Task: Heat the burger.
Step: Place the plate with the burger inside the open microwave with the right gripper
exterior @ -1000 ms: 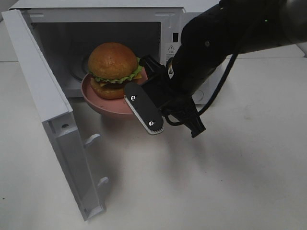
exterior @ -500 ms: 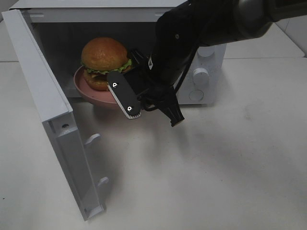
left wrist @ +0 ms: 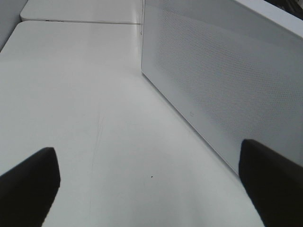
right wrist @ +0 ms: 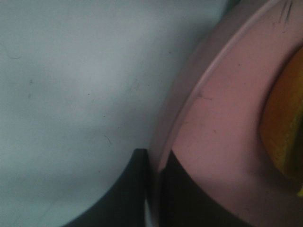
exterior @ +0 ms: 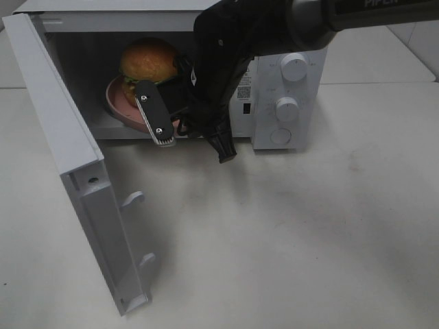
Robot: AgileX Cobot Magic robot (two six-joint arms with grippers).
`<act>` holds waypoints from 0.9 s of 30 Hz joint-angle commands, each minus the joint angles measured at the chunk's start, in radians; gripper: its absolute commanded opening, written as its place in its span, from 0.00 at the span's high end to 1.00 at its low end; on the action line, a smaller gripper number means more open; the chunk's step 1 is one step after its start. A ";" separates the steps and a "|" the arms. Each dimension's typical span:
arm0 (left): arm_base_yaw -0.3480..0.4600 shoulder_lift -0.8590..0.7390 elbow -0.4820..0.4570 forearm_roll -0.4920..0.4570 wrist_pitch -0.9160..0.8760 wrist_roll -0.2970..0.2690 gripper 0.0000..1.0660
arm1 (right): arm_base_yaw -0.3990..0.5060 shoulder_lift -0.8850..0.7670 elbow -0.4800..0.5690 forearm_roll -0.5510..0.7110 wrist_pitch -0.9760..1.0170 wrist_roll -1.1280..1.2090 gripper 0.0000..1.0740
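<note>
The burger [exterior: 147, 60] is shown seated on a pink plate [exterior: 115, 104] just inside the open cavity of the microwave [exterior: 288, 41]. Whether the plate is set down on the cavity floor or held above it cannot be told. The burger is judged light, soft and loosely stacked, with a glossy bun that would slip and crush under a direct pinch. Its layers are likely to slide if it is tilted. The stiff plate rim is therefore taken as the proper place to hold, and the plate is best kept level.

The right gripper [exterior: 159, 122] is closed tightly on that rim. The exterior high view gives the whole arrangement: burger, cavity, knobs [exterior: 293, 67] and the door [exterior: 62, 137] swung wide over the table [exterior: 309, 240]. The pinch itself is hidden there by the arm. It is supplied by the right wrist view, where the right gripper [right wrist: 154, 165] is seen clamped on the plate [right wrist: 222, 142], with only an orange sliver of the burger [right wrist: 284, 127] in view.

In the left wrist view no burger is seen. The left gripper [left wrist: 151, 189] is spread wide and empty, facing the door's outer face [left wrist: 218, 94].
</note>
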 commanded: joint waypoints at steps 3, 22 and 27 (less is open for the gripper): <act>0.001 -0.022 0.001 0.000 -0.006 0.002 0.08 | -0.002 0.041 -0.095 -0.047 -0.007 0.077 1.00; 0.001 -0.022 0.001 0.000 -0.006 0.002 0.08 | -0.002 0.203 -0.336 -0.090 0.036 0.116 0.98; 0.001 -0.022 0.001 0.000 -0.006 0.002 0.08 | -0.002 0.214 -0.339 -0.091 -0.004 0.107 0.96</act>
